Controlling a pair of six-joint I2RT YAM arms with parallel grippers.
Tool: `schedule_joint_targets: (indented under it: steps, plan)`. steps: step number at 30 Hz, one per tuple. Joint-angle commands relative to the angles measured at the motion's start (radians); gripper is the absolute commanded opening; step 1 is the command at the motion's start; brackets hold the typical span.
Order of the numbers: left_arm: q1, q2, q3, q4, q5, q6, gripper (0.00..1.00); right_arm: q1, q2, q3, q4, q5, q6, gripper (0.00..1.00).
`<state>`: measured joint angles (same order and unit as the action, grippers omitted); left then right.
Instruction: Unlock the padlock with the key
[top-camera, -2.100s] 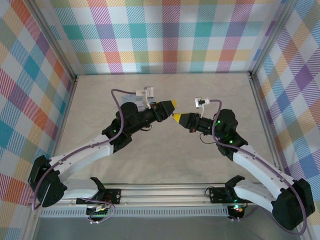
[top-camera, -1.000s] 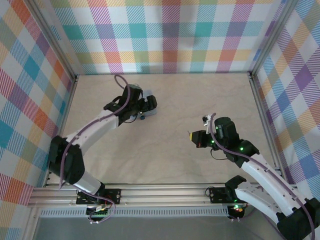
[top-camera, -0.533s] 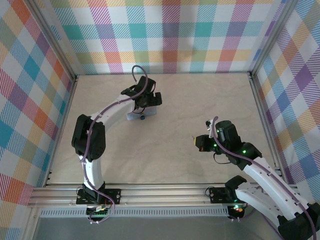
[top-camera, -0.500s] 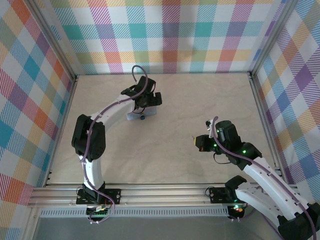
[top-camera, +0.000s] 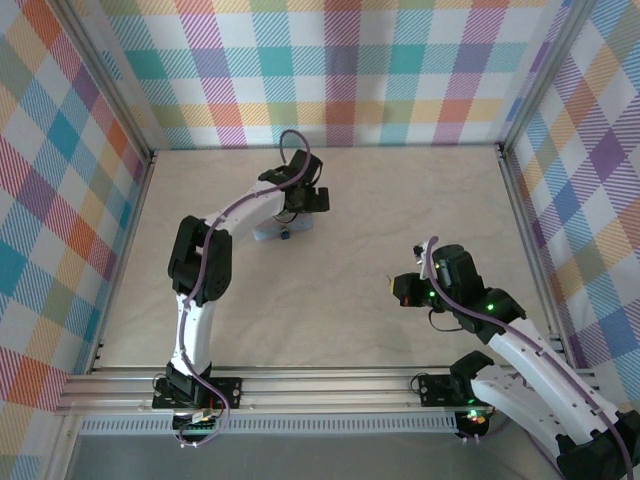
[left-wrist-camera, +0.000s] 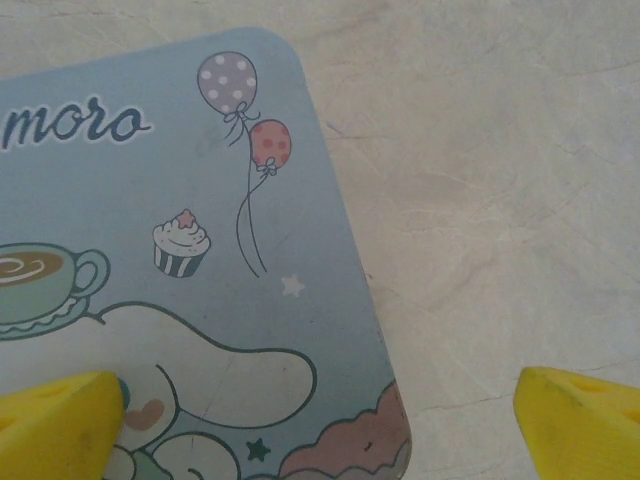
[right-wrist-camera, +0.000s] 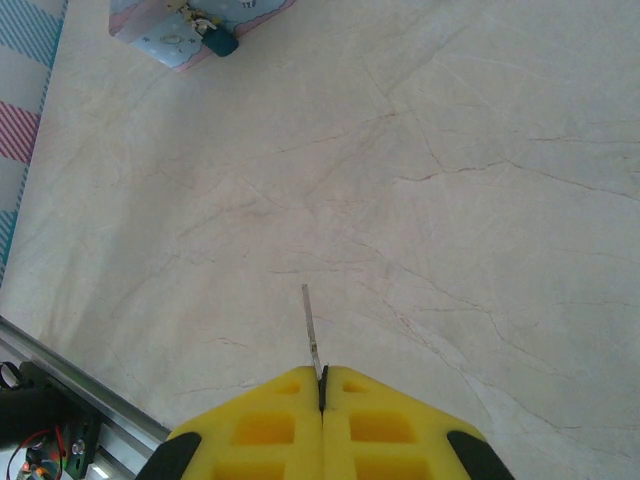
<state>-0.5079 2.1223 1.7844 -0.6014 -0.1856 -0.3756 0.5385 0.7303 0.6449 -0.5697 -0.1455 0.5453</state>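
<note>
The padlock (right-wrist-camera: 220, 41) is a small dark teal block at the front edge of a pale blue cartoon tin (right-wrist-camera: 165, 38), far off in the right wrist view; from above it is a dark dot (top-camera: 285, 236) beside the tin (top-camera: 266, 234). My right gripper (right-wrist-camera: 322, 375) is shut on the key (right-wrist-camera: 311, 325), a thin grey sliver that sticks out ahead of the yellow fingers. It hovers at the right (top-camera: 396, 287), well apart from the lock. My left gripper (left-wrist-camera: 320, 430) stands open over the tin's lid (left-wrist-camera: 200, 260), one yellow fingertip (left-wrist-camera: 60, 425) above the lid, the other (left-wrist-camera: 580, 420) above bare table.
The pale marble-patterned table top (top-camera: 350, 320) lies between the two grippers. Plaid walls (top-camera: 330, 70) enclose it at the back and both sides, and an aluminium rail (top-camera: 320, 385) runs along the near edge.
My left arm has swung from the middle of the table back to the tin and now hangs over it. My right gripper has drawn back to the right with the key still in it.
</note>
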Motion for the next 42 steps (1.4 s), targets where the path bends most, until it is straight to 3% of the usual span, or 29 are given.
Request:
schedule_joint_targets:
  steps: [1,19,33,42]
  plan:
    - [-0.001,0.03,0.053,0.001,0.031,0.03,1.0,0.005,0.004,-0.018,-0.001,0.007,0.014,0.0]
    - [-0.033,0.164,0.219,-0.042,0.051,0.081,0.99,0.003,0.021,-0.028,-0.005,0.005,0.015,0.0]
    - [-0.153,-0.042,-0.108,0.065,0.014,0.078,1.0,-0.097,-0.037,-0.037,-0.065,-0.05,-0.001,0.0]
    - [-0.239,-0.194,-0.32,0.128,0.017,0.022,1.0,-0.123,-0.053,0.013,-0.146,0.011,-0.041,0.0]
